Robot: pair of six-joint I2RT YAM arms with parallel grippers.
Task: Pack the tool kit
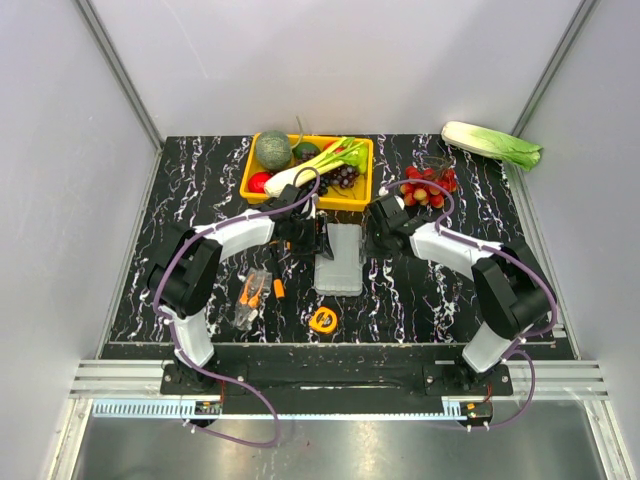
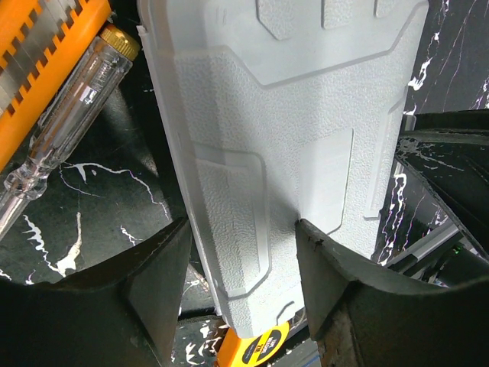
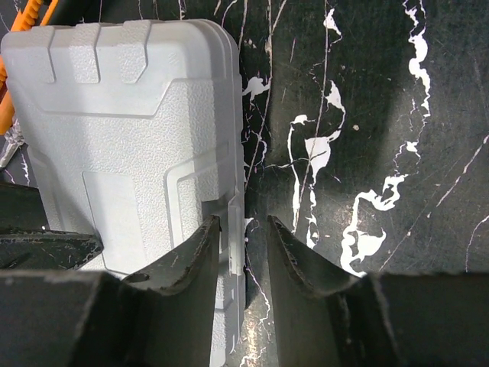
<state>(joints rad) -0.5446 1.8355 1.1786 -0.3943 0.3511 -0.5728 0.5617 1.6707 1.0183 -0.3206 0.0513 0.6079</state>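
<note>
The grey tool case (image 1: 338, 262) lies shut in the middle of the table. My left gripper (image 1: 310, 238) is at its far left corner. In the left wrist view this gripper (image 2: 243, 225) is open wide and straddles the case's (image 2: 283, 130) left edge, one finger (image 2: 328, 283) on the lid. My right gripper (image 1: 378, 232) is at the far right corner. Its fingers (image 3: 243, 222) stand a narrow gap apart, astride the case's (image 3: 122, 130) thin right rim. Orange pliers and a screwdriver (image 1: 255, 295) lie left of the case. A yellow tape measure (image 1: 323, 320) lies in front of it.
A yellow tray (image 1: 250, 180) of vegetables stands behind the case. Red fruits (image 1: 430, 185) lie behind the right arm and a cabbage (image 1: 492, 145) at the far right. A clear-handled screwdriver (image 2: 61, 130) lies close to the left gripper.
</note>
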